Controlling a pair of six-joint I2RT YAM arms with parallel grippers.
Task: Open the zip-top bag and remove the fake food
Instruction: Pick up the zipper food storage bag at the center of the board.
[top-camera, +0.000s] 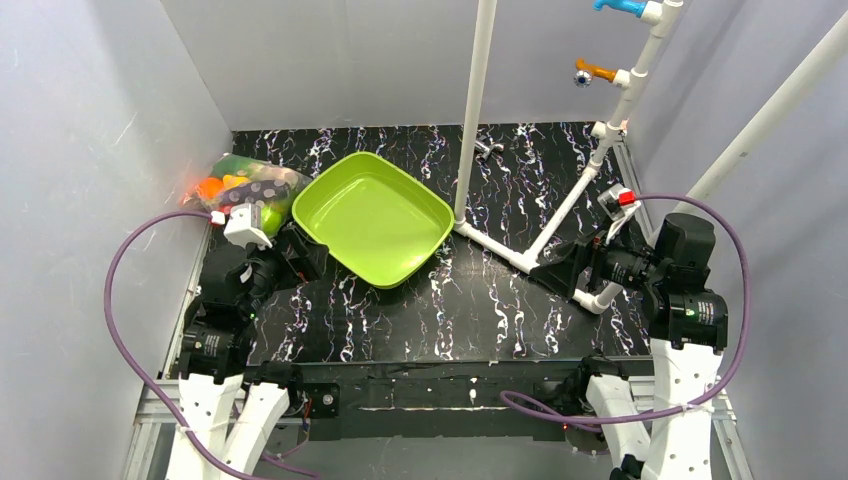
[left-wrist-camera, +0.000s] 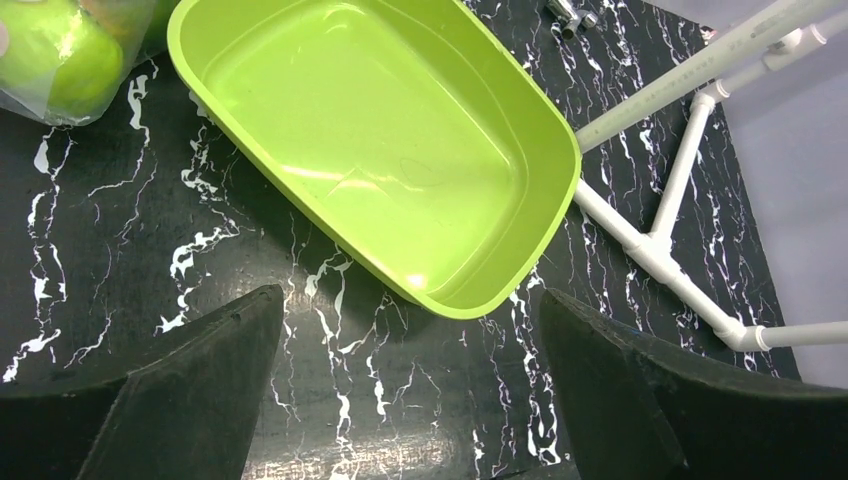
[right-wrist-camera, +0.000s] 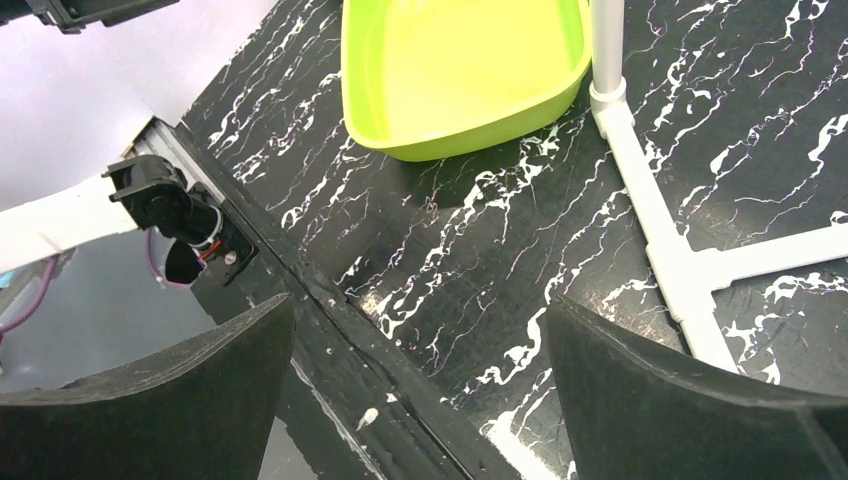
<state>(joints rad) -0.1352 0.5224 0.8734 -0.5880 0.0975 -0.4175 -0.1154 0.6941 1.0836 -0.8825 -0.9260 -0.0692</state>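
The zip-top bag (top-camera: 250, 185) lies at the far left of the table, against the left wall and beside the tray. It holds the fake food: orange, green and dark purple pieces show through the plastic. A corner of the bag with a green apple (left-wrist-camera: 60, 55) shows at the top left of the left wrist view. My left gripper (top-camera: 305, 255) is open and empty, just in front of the bag and next to the tray's near-left edge. My right gripper (top-camera: 560, 272) is open and empty at the right, far from the bag.
A lime-green square tray (top-camera: 335, 195) sits empty left of the table's centre; its rim shows in the left wrist view (left-wrist-camera: 560, 150) and the right wrist view (right-wrist-camera: 450, 145). A white pipe frame (top-camera: 520, 255) stands at centre-right with an upright post (top-camera: 475, 110).
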